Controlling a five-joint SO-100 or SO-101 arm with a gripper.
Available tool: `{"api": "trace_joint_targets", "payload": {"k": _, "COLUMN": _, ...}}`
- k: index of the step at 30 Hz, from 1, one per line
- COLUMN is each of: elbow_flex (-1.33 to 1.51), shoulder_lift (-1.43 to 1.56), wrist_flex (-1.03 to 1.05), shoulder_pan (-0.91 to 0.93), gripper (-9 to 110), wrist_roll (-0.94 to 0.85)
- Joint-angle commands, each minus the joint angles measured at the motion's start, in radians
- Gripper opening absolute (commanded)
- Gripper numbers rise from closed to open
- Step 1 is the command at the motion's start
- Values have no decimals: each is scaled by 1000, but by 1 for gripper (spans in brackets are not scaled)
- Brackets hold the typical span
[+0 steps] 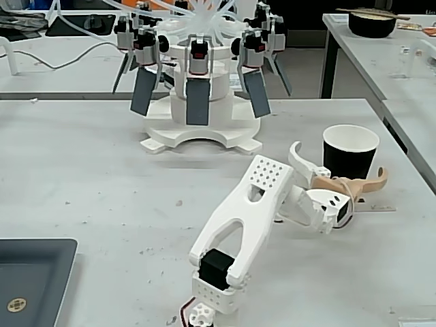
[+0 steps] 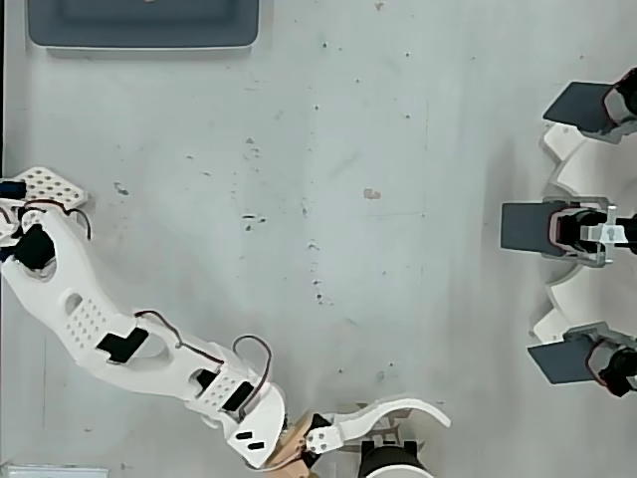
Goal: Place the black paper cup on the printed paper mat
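Observation:
The black paper cup (image 1: 350, 152) stands upright at the right side of the table, white inside and at the rim. It rests on the printed paper mat (image 1: 380, 206), which shows only as a thin pale strip beside its base. My gripper (image 1: 339, 161) is open just in front of the cup. Its white finger (image 1: 300, 159) is left of the cup and its tan finger (image 1: 368, 182) is right of it; neither touches. In the overhead view the cup's rim (image 2: 390, 464) sits at the bottom edge, with the white finger (image 2: 398, 410) spread above it.
A large white fixture with several dark paddles (image 1: 201, 82) fills the back of the table and shows at the right in the overhead view (image 2: 587, 229). A dark grey tray (image 1: 30, 279) lies front left. The table's right edge (image 1: 409, 170) runs close to the cup.

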Motion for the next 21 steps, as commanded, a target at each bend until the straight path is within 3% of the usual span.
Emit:
{"api": "trace_joint_targets", "payload": {"k": 1, "elbow_flex": 57, "shoulder_lift": 141, "wrist_flex": -35, "shoulder_pan": 17, "gripper": 57, "wrist_roll": -8}}
{"api": "trace_joint_targets", "payload": {"k": 21, "elbow_flex": 813, "shoulder_lift": 805, "wrist_flex": -77, "shoulder_pan": 2, "gripper": 59, "wrist_roll": 5}}
